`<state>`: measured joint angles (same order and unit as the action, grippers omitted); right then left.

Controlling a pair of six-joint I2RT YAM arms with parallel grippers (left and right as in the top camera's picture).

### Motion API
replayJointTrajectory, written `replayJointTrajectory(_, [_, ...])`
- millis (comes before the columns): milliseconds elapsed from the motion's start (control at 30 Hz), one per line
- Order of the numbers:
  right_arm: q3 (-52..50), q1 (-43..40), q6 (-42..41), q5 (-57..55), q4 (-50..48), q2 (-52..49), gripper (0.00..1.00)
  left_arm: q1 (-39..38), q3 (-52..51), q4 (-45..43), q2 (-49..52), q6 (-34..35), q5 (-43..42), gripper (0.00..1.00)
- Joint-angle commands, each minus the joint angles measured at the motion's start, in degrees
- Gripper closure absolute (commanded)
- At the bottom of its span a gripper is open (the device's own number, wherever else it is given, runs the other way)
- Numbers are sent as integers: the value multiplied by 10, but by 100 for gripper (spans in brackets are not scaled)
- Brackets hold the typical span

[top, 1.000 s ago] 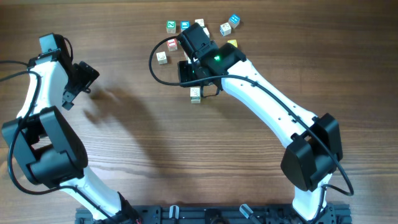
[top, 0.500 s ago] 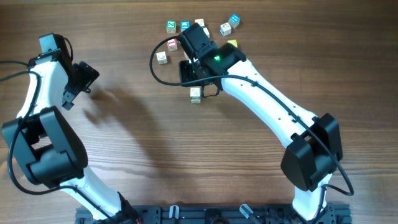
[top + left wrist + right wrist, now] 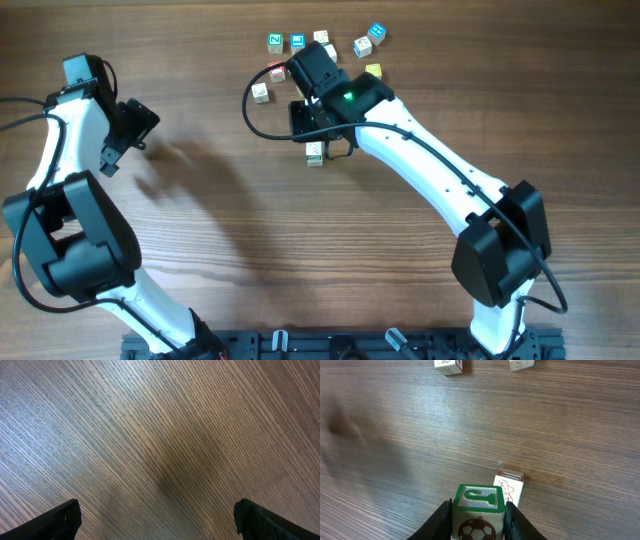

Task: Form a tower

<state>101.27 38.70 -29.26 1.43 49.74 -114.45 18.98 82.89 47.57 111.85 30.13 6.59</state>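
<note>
Currently: tower (image 3: pixel 314 153) near centre of table (image 3: pixel 300 260), right gripper (image 3: pixel 478 522) clamped on green-topped cube (image 3: pixel 477 498)

Overhead, the tower reads as a pale column with green markings, standing a little to 12 o'clock of the table's centre. It sits just at 6 o'clock of the black head of the right arm (image 3: pixel 430 170); whether they touch cannot be told.

Right wrist view: both fingers (image 3: pixel 443 522) press the sides of the green-topped cube, football print on its near face. What lies under that cube is hidden. A red-edged cube (image 3: pixel 509 489) rests on the wood just at 2 o'clock of it; two more cubes (image 3: pixel 448 365) sit at the view's 12 o'clock edge.

Loose cubes (image 3: pixel 298 42) cluster at 12 o'clock of the tower, a yellow cube (image 3: pixel 373 70) at 1 o'clock.

Left gripper (image 3: pixel 156 517): jaws wide apart over plain wood, toward the table's 10 o'clock.
</note>
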Motion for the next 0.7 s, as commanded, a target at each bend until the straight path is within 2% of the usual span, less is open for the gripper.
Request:
replayJointTrajectory(0, [-5, 1, 7, -2, -3, -5, 82, 2, 6, 0, -12, 2, 5, 0])
replayJointTrajectory(167, [-5, 1, 5, -2, 5, -5, 85, 2, 6, 0, -12, 2, 5, 0])
replayJointTrajectory(667, [-5, 1, -10, -9, 13, -5, 84, 2, 6, 0, -12, 2, 5, 0])
